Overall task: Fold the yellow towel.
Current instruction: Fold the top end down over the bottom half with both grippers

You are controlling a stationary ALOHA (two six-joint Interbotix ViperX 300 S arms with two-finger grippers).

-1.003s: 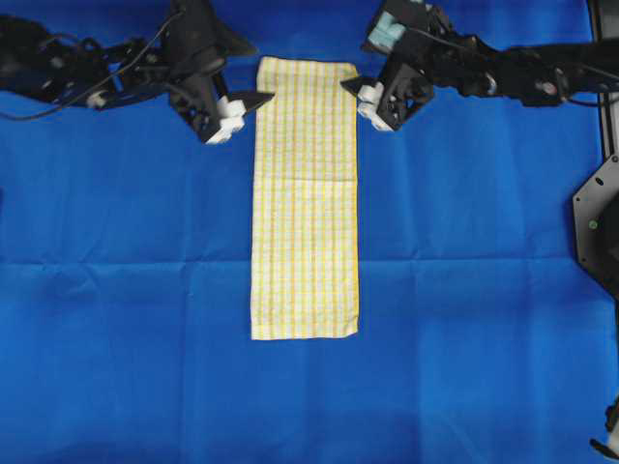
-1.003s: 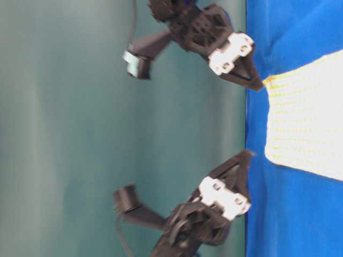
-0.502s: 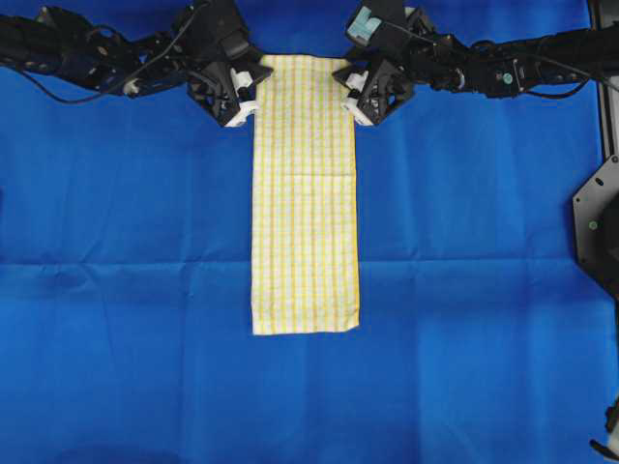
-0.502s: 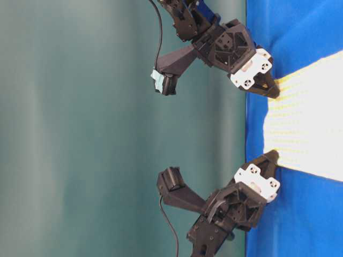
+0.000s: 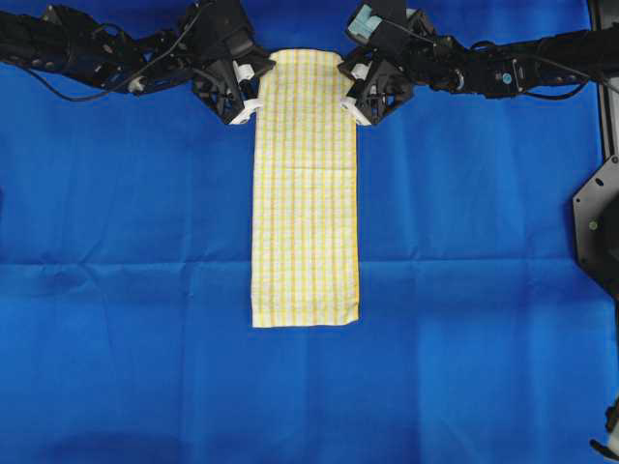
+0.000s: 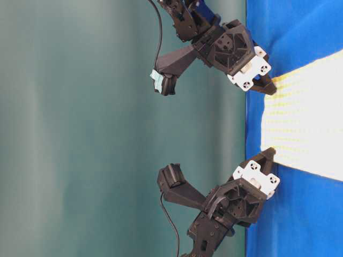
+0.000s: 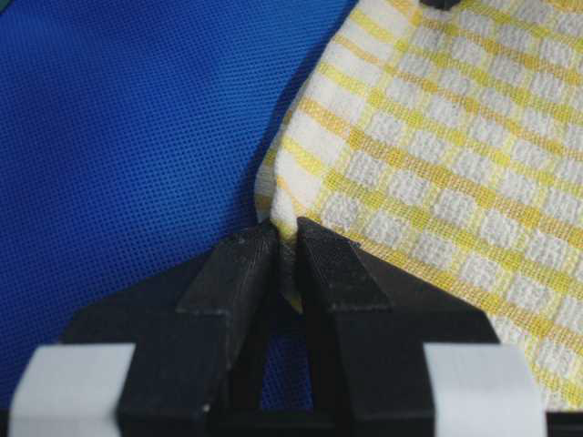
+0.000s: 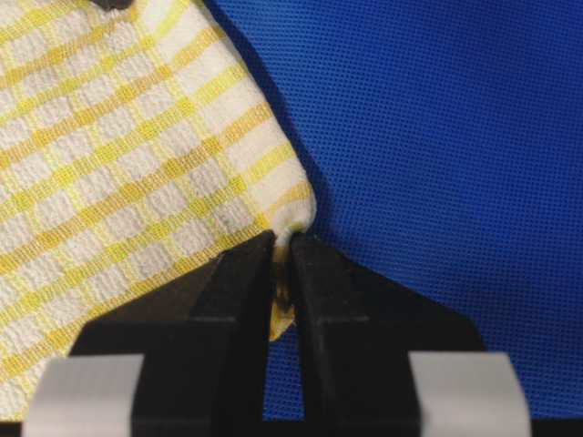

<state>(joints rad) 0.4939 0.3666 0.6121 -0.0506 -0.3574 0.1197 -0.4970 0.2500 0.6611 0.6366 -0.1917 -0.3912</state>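
The yellow towel (image 5: 306, 193) lies as a long narrow strip on the blue cloth, running from the far edge toward the middle. My left gripper (image 5: 259, 79) is shut on its far left corner; the pinched corner shows between the fingers in the left wrist view (image 7: 287, 250). My right gripper (image 5: 342, 79) is shut on the far right corner, seen pinched in the right wrist view (image 8: 284, 246). In the table-level view the far end of the towel (image 6: 300, 128) lies on the cloth between the two grippers (image 6: 270, 88) (image 6: 268, 155).
The large plain blue cloth (image 5: 126, 290) covers the whole table, with a crease line across the middle. A black stand (image 5: 600, 222) sits at the right edge. A teal wall (image 6: 80, 128) lies behind the arms.
Both grippers came in from the sides to the towel's far corners and shut on them. Since half a second ago the far end has shifted slightly and the near end has drawn back a little.
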